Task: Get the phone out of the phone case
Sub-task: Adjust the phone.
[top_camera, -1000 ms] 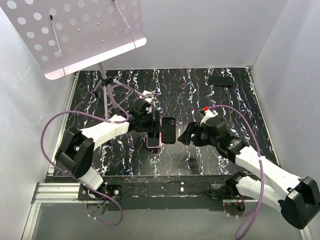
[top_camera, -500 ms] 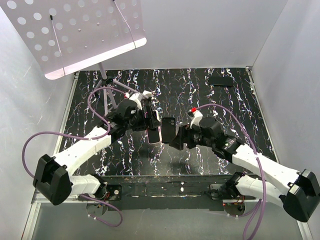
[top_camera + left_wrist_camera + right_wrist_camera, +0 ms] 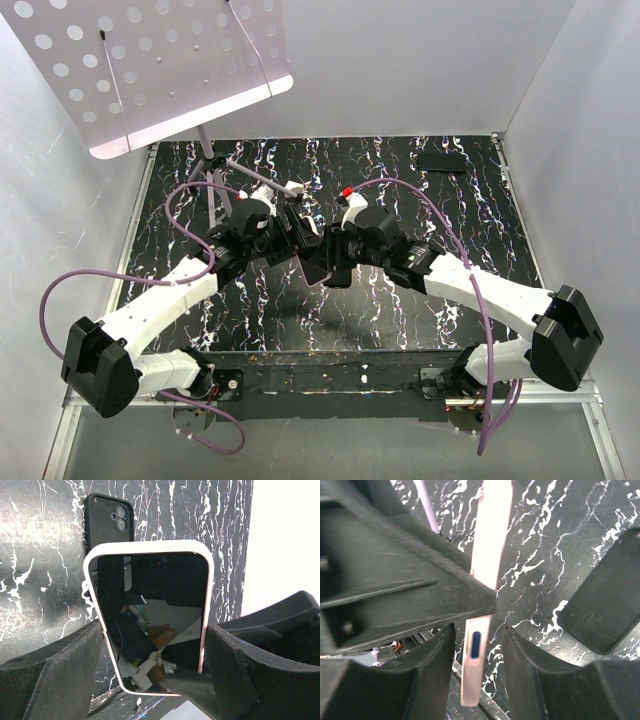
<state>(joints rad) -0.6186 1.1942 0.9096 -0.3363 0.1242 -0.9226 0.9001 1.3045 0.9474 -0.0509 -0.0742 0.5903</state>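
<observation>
The phone (image 3: pixel 150 615), dark screen facing the left wrist camera, sits in a pale pink case (image 3: pixel 207 605). My left gripper (image 3: pixel 155 635) is shut on the case's two long sides and holds it above the table. In the right wrist view the case (image 3: pixel 490 540) shows edge-on with a blue side button. My right gripper (image 3: pixel 477 640) is open, with one finger on each side of that edge. The left finger is close against it and the right finger stands apart. In the top view both grippers, left (image 3: pixel 298 238) and right (image 3: pixel 328 264), meet at mid-table and mostly hide the phone.
A black phone or case (image 3: pixel 107 522) with a twin camera lies on the marbled table just beyond; it also shows in the right wrist view (image 3: pixel 602 600). Another black flat item (image 3: pixel 443 161) lies at the back right. A white perforated panel (image 3: pixel 160 70) on a stand overhangs the back left.
My right gripper has moved left and forward until its fingers straddle the pink case. My left arm has lifted the held phone well up.
</observation>
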